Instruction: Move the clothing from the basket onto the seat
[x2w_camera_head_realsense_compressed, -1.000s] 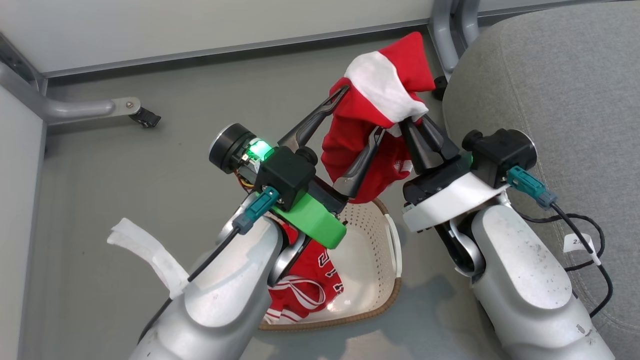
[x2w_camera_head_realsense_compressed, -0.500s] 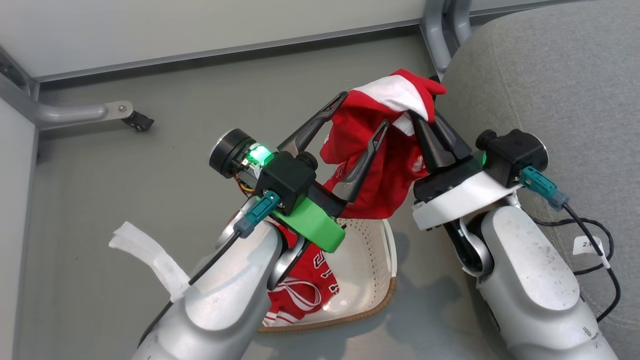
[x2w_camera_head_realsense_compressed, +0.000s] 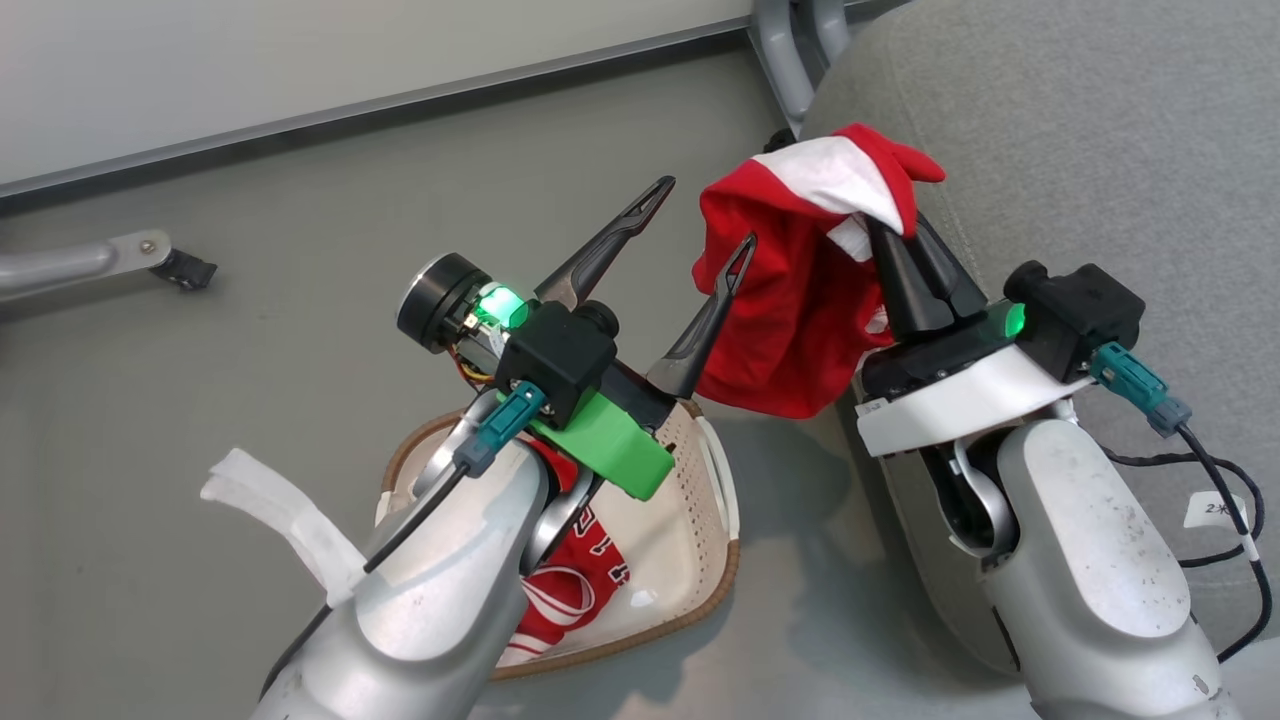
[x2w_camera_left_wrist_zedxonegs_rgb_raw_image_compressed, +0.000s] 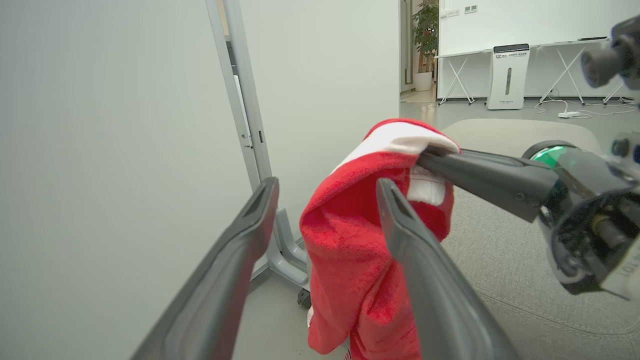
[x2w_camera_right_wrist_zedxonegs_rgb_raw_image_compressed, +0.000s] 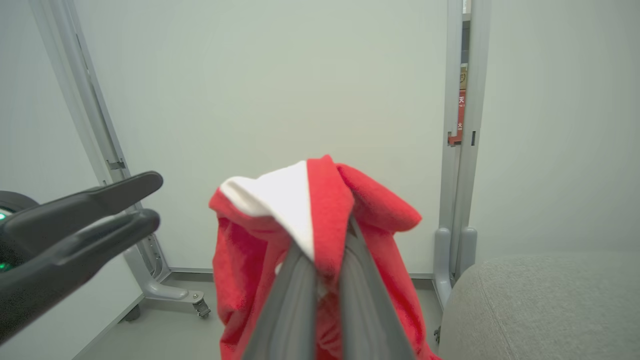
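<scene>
A red sports garment with a broad white panel (x2w_camera_head_realsense_compressed: 790, 300) is pinched in the tightly closed right jaws, hanging at the left edge of the large light-grey fabric seat (x2w_camera_head_realsense_compressed: 1100, 130). The left jaws are spread wide, empty, beside it. A red striped jersey (x2w_camera_head_realsense_compressed: 570, 590) is seen in the cream-white perforated basket (x2w_camera_head_realsense_compressed: 700, 520).

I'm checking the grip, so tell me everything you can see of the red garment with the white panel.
The red garment looks like soft fleece, with a broad white panel on top. It hangs bunched and limp in the air, pinched at its top by the shut right claw, at the edge of the grey seat.
</scene>
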